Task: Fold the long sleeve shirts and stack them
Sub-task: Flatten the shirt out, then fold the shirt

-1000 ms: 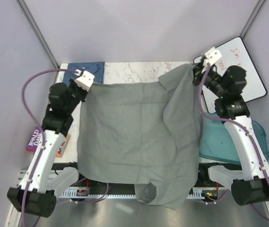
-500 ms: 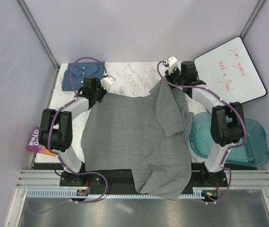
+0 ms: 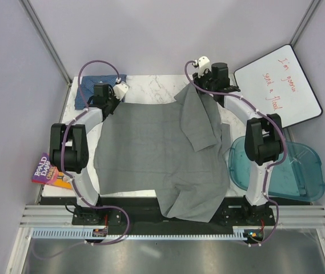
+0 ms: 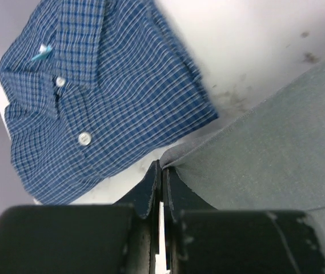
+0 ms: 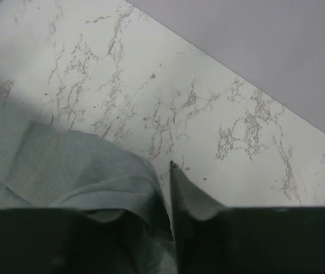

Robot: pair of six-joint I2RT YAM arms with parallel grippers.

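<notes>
The plain grey long sleeve shirt (image 3: 151, 148) lies spread over the table, its near part hanging past the front edge and one side folded inward. At its far left corner my left gripper (image 3: 112, 98) is shut on the cloth edge (image 4: 176, 160). The blue checked shirt (image 4: 93, 91) lies folded right beside that corner, at the far left (image 3: 84, 97). My right gripper (image 3: 197, 81) is at the grey shirt's far right corner. Its jaws stand slightly apart (image 5: 165, 171), with grey cloth (image 5: 93, 165) draped over and hiding the left finger.
A colourful book (image 3: 48, 170) lies at the left table edge. A teal plastic tray (image 3: 288, 168) sits at the right, with a whiteboard (image 3: 279, 83) behind it. Bare marble tabletop (image 3: 156, 85) shows along the far edge between the two grippers.
Both arms reached out toward the far edge, drawing the grey shirt away from the front and laying it flatter. The right jaws have parted a little; the left stays shut.
</notes>
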